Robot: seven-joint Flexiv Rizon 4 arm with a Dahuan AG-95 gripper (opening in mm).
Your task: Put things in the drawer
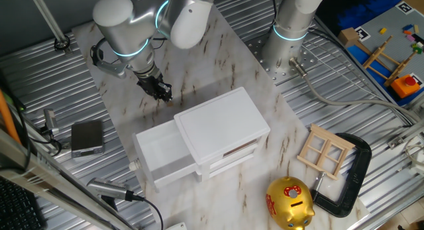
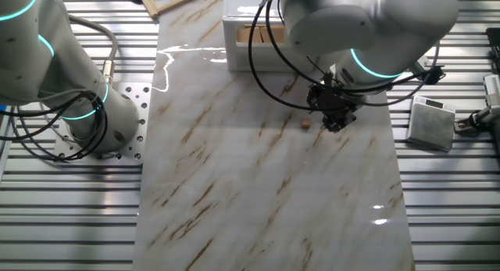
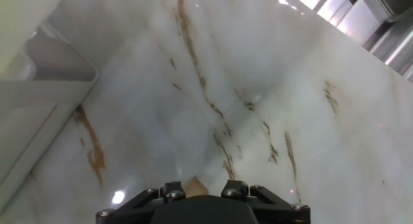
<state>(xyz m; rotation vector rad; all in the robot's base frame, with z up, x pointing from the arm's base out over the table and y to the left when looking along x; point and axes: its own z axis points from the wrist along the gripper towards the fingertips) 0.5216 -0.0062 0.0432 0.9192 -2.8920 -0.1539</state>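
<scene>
The plain white top drawer stands pulled out, apparently empty. The tiny brown cube-like block lies on marble at nine o'clock of the black two-finger gripper; whether its fingers are spread, I cannot tell.

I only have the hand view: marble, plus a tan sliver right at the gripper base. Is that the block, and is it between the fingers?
Observer: It looks like it. The other fixed view shows a small brown block lying on the marble beside the gripper, with a gap between them, so it is not between the fingers.
Operator: Is the drawer ready?
Observer: Yes. One fixed view shows the top drawer of the white cabinet pulled out, with nothing visible inside it.
Operator: What else is out there?
Observer: A gold piggy bank and a wooden window frame sit on the side of the cabinet away from the gripper.
</scene>
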